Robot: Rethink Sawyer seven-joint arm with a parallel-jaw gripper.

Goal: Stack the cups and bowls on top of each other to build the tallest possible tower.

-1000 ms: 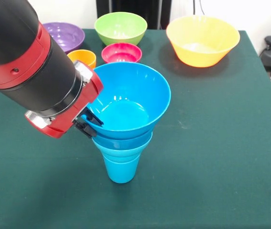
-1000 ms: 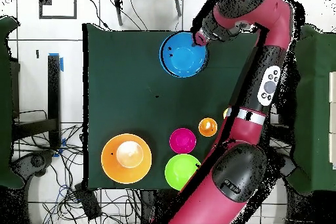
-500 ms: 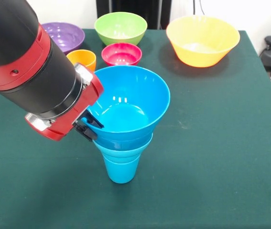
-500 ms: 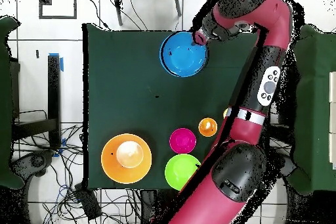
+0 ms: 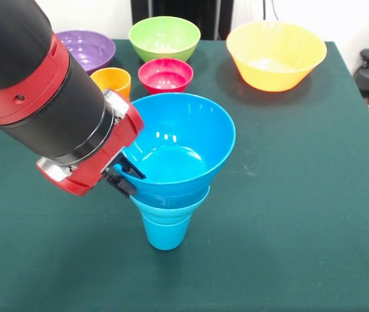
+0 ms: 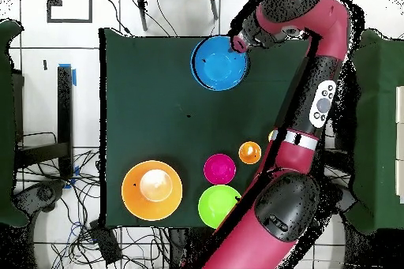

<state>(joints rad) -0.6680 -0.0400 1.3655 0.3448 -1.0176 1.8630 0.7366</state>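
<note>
A blue cup [image 5: 164,231] stands upright near the table's front. A small blue bowl [image 5: 183,201] sits in it, and a wide blue bowl [image 5: 184,146] sits on top of that. My gripper [image 5: 124,175] is shut on the wide bowl's left rim, with one finger inside and one outside. From overhead the wide blue bowl [image 6: 219,63] hides the stack, and my gripper [image 6: 237,43] is at its right rim. The purple bowl [image 5: 86,49], green bowl [image 5: 164,37], red bowl [image 5: 165,73], orange cup [image 5: 112,80] and yellow-orange bowl [image 5: 276,53] stand at the back. The yellow cup is almost out of view.
My arm [image 5: 34,84] covers the left of the front view. Overhead, the yellow-orange bowl [image 6: 151,190], red bowl [image 6: 219,169], green bowl [image 6: 218,206] and orange cup [image 6: 249,152] cluster near the robot's base. The arm [image 6: 316,100] hides the purple bowl.
My gripper and the wide blue bowl have shifted slightly right and lower in the front view. The bowl now sits slightly nearer the table's front. The other bowls have not moved.
</note>
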